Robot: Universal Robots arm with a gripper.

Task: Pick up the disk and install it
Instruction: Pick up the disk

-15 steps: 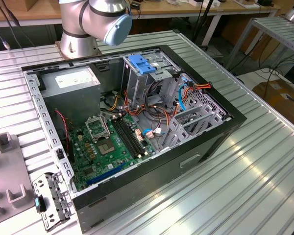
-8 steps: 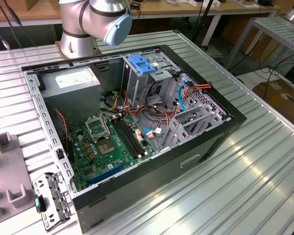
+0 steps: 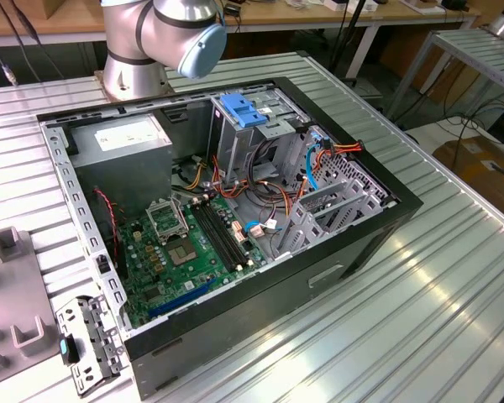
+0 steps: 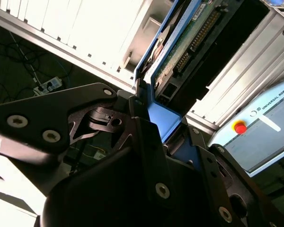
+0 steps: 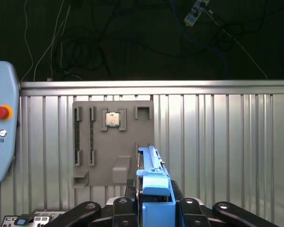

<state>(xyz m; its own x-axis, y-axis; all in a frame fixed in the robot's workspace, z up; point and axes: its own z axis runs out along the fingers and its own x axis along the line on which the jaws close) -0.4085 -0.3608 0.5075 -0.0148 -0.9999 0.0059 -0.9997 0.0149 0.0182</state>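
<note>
Black jaws of the gripper (image 5: 152,191) clamp tight on the disk (image 5: 153,166), gripping its blue-railed edge and holding it on edge over the ribbed metal worktop (image 5: 217,132) in the first wrist view. A grey fixture plate (image 5: 92,142) lies below, near a teach pendant (image 5: 0,137). In the exterior view, the open computer case (image 3: 353,243) shows its upright drive cage (image 3: 235,147), topped by a blue latch (image 3: 244,109).
</note>
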